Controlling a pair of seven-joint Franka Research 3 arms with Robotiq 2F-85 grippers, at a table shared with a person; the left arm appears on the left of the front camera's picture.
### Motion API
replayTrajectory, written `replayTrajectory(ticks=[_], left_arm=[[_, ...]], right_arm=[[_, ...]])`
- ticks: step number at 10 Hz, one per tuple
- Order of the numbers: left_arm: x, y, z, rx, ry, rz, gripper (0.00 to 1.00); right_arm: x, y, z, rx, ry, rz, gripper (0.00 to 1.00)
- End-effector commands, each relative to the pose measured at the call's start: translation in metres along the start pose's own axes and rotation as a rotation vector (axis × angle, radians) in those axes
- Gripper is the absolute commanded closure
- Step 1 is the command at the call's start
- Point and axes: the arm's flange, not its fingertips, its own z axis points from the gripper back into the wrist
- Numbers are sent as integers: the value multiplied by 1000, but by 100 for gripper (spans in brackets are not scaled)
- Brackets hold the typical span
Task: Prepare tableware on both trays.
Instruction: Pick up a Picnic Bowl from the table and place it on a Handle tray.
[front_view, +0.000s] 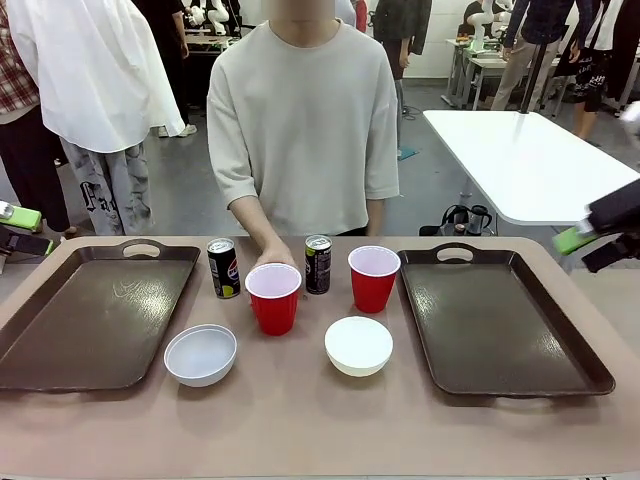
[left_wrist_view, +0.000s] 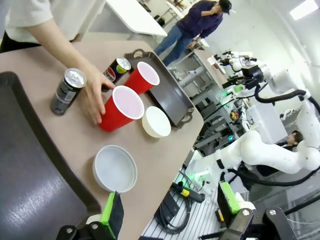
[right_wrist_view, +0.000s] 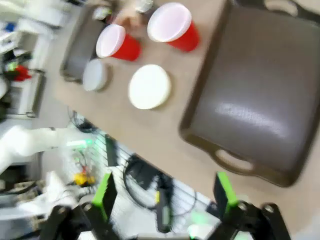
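Left black can (front_view: 223, 268), centre of the front view: is showing a round red, white and blue emblem, probably the Pepsi globe, with a yellow-green patch under it; no words are coming through.
Right black can (front_view: 318, 264), just right of centre: is carrying pale green marks too small to read.
Farther can (left_wrist_view: 117, 70), upper middle of the left wrist view: is showing a round red, white and blue emblem.
Nearer can (left_wrist_view: 67, 91), left of that view: is bearing pale lettering that is blurring out.

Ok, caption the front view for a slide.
A person's hand at one cup; cans and bowls sit between two trays.
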Motion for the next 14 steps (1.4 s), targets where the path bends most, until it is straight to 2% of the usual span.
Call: replayTrajectory(ticks=[1, 4, 6, 7, 8, 10, 11, 12, 14], left_arm=[[1, 1, -1, -13, -9, -12, 0], [1, 1, -1, -13, -9, -12, 0], [1, 1, -1, -13, -9, -12, 0], [1, 1, -1, -13, -9, -12, 0], [1, 1, -1, -13, -9, -12, 0], [1, 1, -1, -13, -9, -12, 0], [1, 1, -1, -13, -9, -12, 0], [1, 1, -1, -13, -9, -12, 0], [1, 1, -1, -13, -9, -12, 0]], right_arm=[[42, 29, -49, -217, 148, -67, 0], [82, 62, -134, -374, 215, -83, 0], [97, 69, -181, -381, 246, -93, 0], [98, 77, -189, -321, 265, -80, 0], [79, 69, -171, -371, 232, -68, 0], [79, 69, -171, -371, 232, -68, 0], [88, 70, -186, -346, 253, -71, 0], [76, 68, -196, -388, 290, -64, 0], [78, 69, -237, -420, 355, -53, 0]])
